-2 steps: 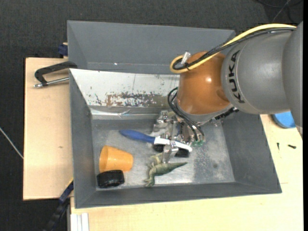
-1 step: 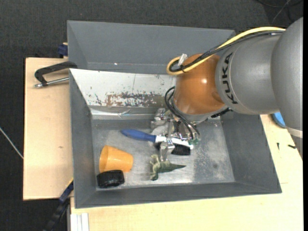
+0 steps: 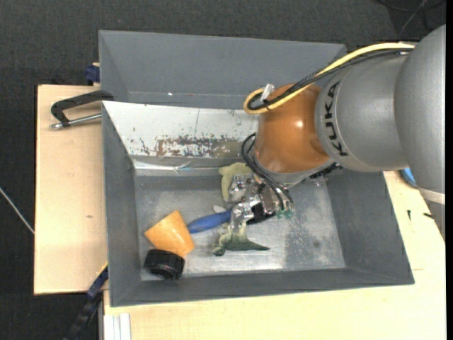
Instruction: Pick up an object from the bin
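While the gripper [image 3: 239,222] hangs low at the middle of the bin [image 3: 120,211], a small green toy figure [image 3: 239,245] lies just beside its tip.
Pincer state cannot be told; the toy looks light and rubbery, best taken across its body.

Dark grey carpet floor [image 3: 49,20] all round; black cables [image 3: 407,2] top right corner.

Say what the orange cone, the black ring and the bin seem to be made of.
Orange cone-shaped piece: probably soft plastic or foam, matt, evenly coloured. Small black ring-shaped piece: likely rubber, dull with a faint sheen, like a toy tyre. Grey bin: sheet metal, its back wall scratched and reflective.
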